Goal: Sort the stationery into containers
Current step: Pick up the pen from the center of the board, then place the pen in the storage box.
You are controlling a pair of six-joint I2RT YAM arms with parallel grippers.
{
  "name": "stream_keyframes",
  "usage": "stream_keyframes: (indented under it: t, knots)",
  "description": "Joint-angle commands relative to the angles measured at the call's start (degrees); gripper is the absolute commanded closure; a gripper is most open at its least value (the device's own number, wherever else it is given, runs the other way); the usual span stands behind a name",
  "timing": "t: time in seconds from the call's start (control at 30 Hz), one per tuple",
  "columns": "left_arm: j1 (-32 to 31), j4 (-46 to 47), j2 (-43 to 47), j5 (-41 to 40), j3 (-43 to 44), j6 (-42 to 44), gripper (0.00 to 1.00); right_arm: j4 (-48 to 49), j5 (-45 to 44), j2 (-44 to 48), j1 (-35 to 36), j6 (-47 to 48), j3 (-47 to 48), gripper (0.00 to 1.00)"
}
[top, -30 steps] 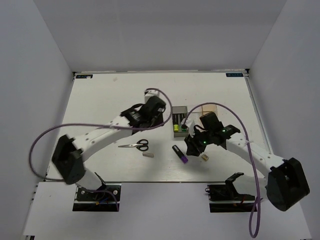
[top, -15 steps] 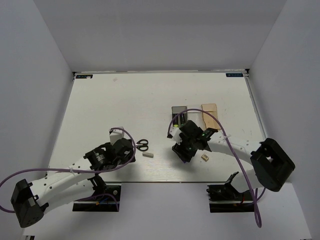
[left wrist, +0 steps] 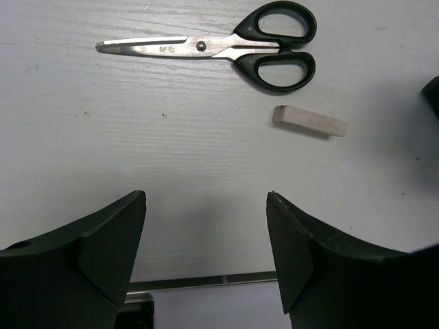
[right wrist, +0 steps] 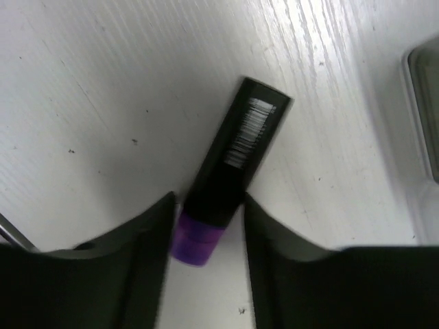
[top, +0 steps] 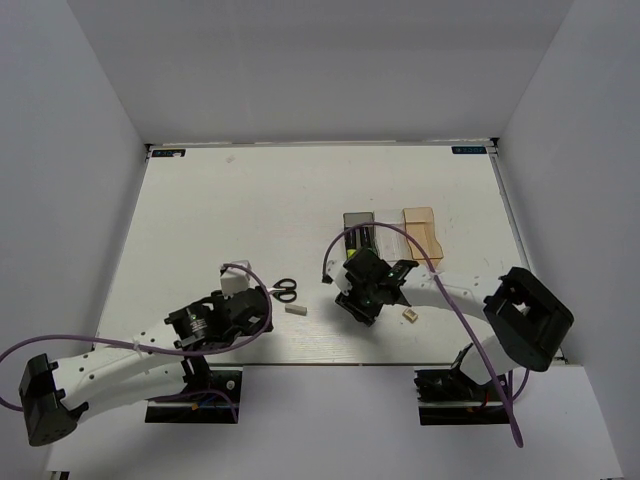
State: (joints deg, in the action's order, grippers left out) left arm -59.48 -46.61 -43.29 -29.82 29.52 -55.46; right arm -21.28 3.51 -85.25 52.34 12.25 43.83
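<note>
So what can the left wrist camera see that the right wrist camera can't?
Only the left wrist camera shows the scissors and the little grey block lying near the scissors' handles. In it, the left claw is open and empty. Only the right wrist camera shows the purple highlighter, sitting between the fingers of the right claw. I can't tell whether the claw is squeezing it. That camera also catches a corner of a container. Both show the white table and black claw fingers at the bottom.
</note>
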Motion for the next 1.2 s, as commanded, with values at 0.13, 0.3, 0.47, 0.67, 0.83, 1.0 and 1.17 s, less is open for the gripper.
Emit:
stream_keyframes:
  t: [0.13, 0.3, 0.47, 0.67, 0.83, 1.0, 1.17]
  knots:
    - [-3.1, -0.1, -1.0, -4.8, -0.7, -2.3, 0.19, -0.4, -2.5, -3.7, 2.2, -0.6, 0.7, 0.83]
    - [-4.5, 1.3, -3.7, -4.8, -1.1, -2.7, 0.19, -2.5, 0.1, -1.9, 2.6, 1.3, 1.9, 1.00]
    - [-5.0, 5.4, -7.1, -4.4, -0.3, -0.3, 0.19, -3.6, 8.9, 8.4, 2.2, 3.9, 3.1, 1.00]
    - [-5.0, 9.3, -14.8, -4.4, 4.5, 5.7, 0.25, -3.6, 6.8, 14.1, 1.5, 5.9, 6.3, 1.00]
    - [-5.1, 10.3, -19.4, -4.7, 8.4, 11.3, 0.45, 1.1, -15.6, 13.4, 0.1, 0.3, 10.1, 1.00]
    - [-5.0, 10.3, -22.4, -4.2, 10.1, 13.3, 0.55, 4.8, -25.9, 8.8, -2.9, -2.8, 14.0, 1.00]
    - [-5.0, 10.3, -22.8, -3.6, 9.6, 12.7, 0.46, 2.5, -26.5, 2.9, -5.9, -7.1, 18.8, 1.00]
